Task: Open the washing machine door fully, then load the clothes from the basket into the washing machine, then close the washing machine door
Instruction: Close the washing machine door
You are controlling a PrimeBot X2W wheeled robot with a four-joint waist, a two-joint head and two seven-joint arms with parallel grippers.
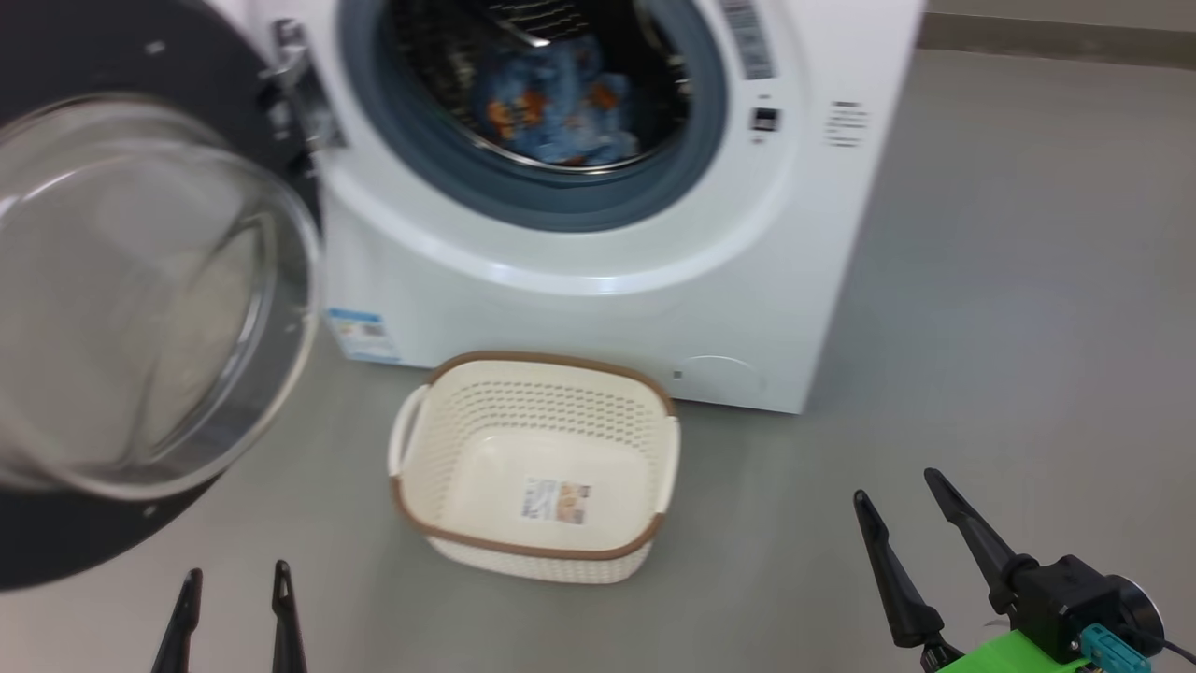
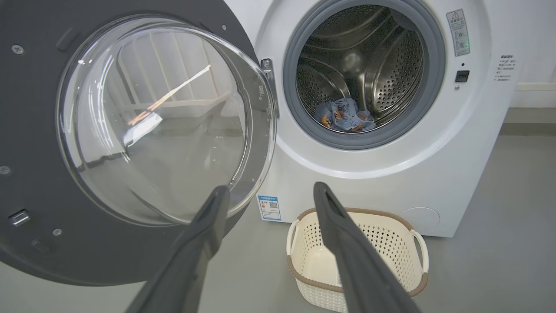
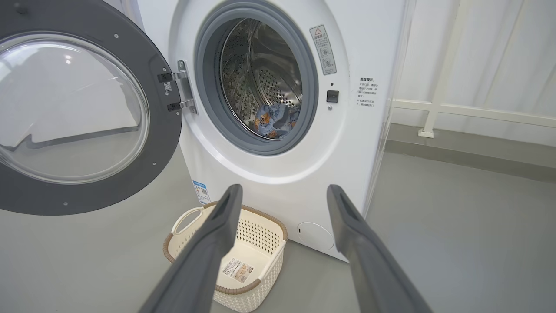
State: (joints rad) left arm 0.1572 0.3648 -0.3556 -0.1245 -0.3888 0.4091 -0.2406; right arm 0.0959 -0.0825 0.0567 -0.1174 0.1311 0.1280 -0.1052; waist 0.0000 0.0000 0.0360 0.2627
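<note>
Standing white and boxy across the top of the head view, the washing machine has its mouth uncovered, with the grey-blue gasket and steel drum showing.

The washing machine door is swung wide to the robot's left on its hinge, glass bowl bulging toward the head camera. Its black rim overhangs the grey floor. The floor to the right of the machine lies open.

The basket sits on the floor just before the machine's lower front, below the opening, and its label sticker shows on the bottom.

The right end effector is low at lower right, fingers slanting up and left, spread wide with nothing between them, well apart from the basket. The left end effector is at the bottom left, fingers upright, parted wide and holding nothing, tips just below the door's rim in the head view.

The clothes, light blue with orange-brown figures, lie low in the drum.

A blue energy label and a round cover flank the basket on the machine's lower front.
</note>
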